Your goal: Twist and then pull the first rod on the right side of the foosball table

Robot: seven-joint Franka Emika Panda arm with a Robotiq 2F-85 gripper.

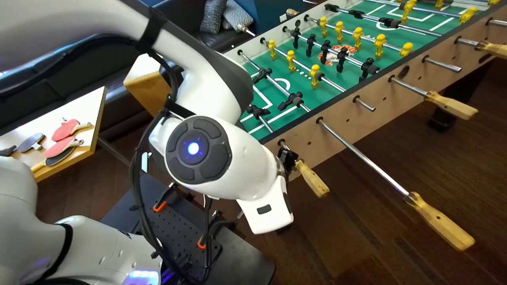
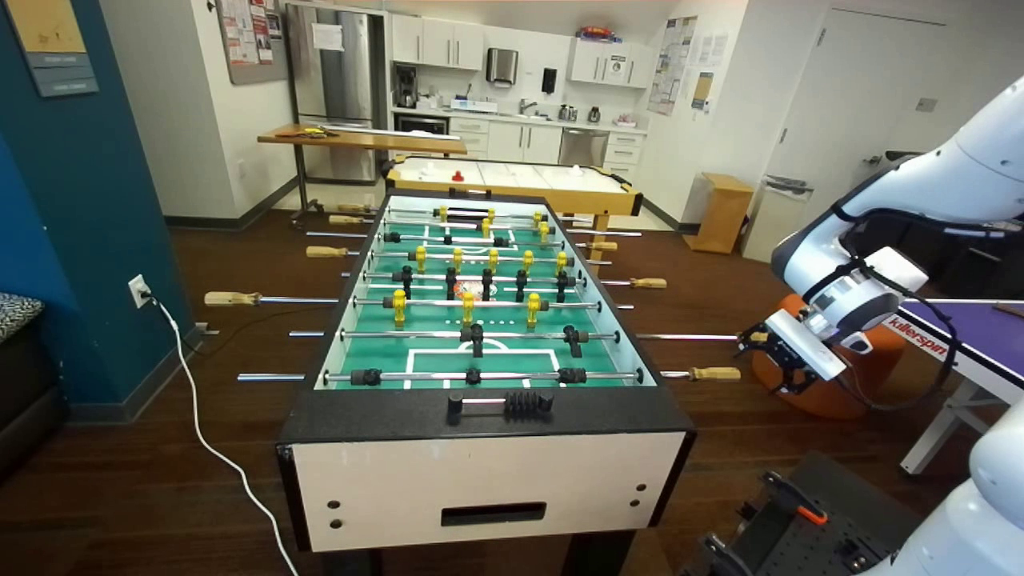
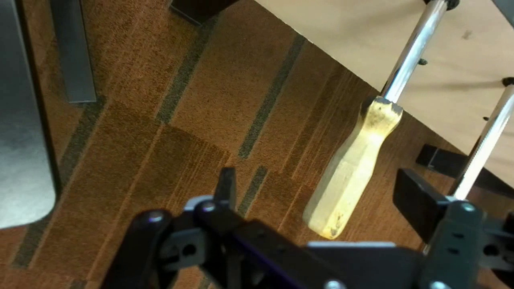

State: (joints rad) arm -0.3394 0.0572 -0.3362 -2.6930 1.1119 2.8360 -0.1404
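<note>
The first rod's tan handle (image 1: 313, 181) sticks out near the end of the foosball table (image 1: 372, 122). In an exterior view, the handle (image 2: 714, 374) points toward my gripper (image 2: 764, 364), which is just off its free end. In the wrist view, my gripper (image 3: 319, 192) is open. The handle (image 3: 353, 168) appears between the two black fingers, apart from both, its free end toward the palm. Its silver rod (image 3: 413, 52) runs into the table's wooden side (image 3: 349, 28). In an exterior view, my wrist hides most of the gripper; one black finger (image 1: 288, 158) shows beside the handle.
The neighbouring rod (image 1: 362, 156) is pulled far out, with its handle (image 1: 439, 221) beyond my gripper; it passes near the right finger in the wrist view (image 3: 490, 136). An orange pouf (image 2: 888, 352) and a table-tennis table (image 2: 988, 340) stand behind my gripper.
</note>
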